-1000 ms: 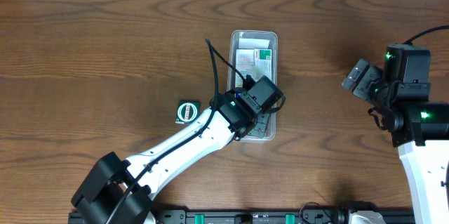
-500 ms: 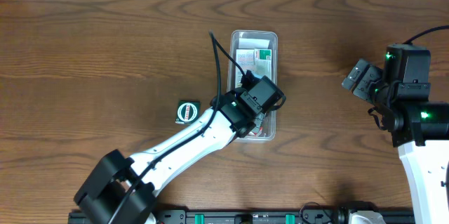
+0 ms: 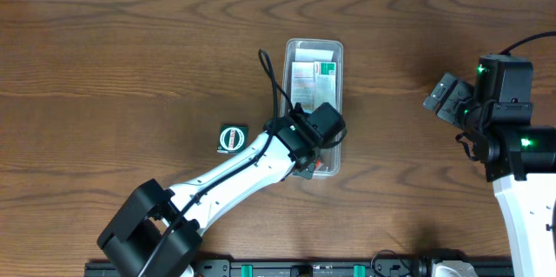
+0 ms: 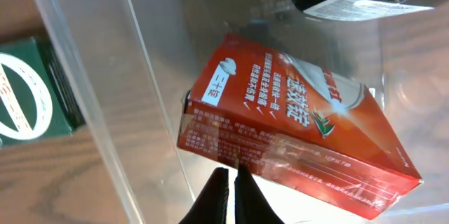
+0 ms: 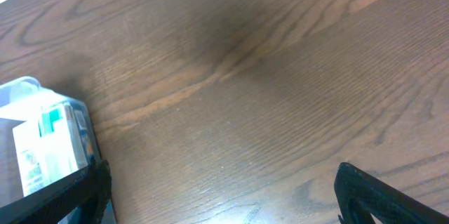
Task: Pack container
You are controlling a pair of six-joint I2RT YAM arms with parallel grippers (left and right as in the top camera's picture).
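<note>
The clear plastic container [image 3: 314, 49] stands in the middle of the table with small boxes in it. My left gripper [image 4: 231, 182] is shut and empty, its tips just above the near end of the container [image 4: 112, 112], right by a red box [image 4: 295, 122] lying inside. A dark green box [image 3: 232, 138] lies on the table left of the container; it also shows in the left wrist view [image 4: 31, 90]. My right gripper [image 5: 221, 189] is open and empty over bare table at the right, with the container [image 5: 42, 133] at its left.
White and green boxes [image 3: 313, 73] fill the far part of the container. The right arm [image 3: 504, 121] stands at the right edge. Bare wooden table lies all around.
My left gripper has drawn back toward the near end of the container. The right arm has not moved.
</note>
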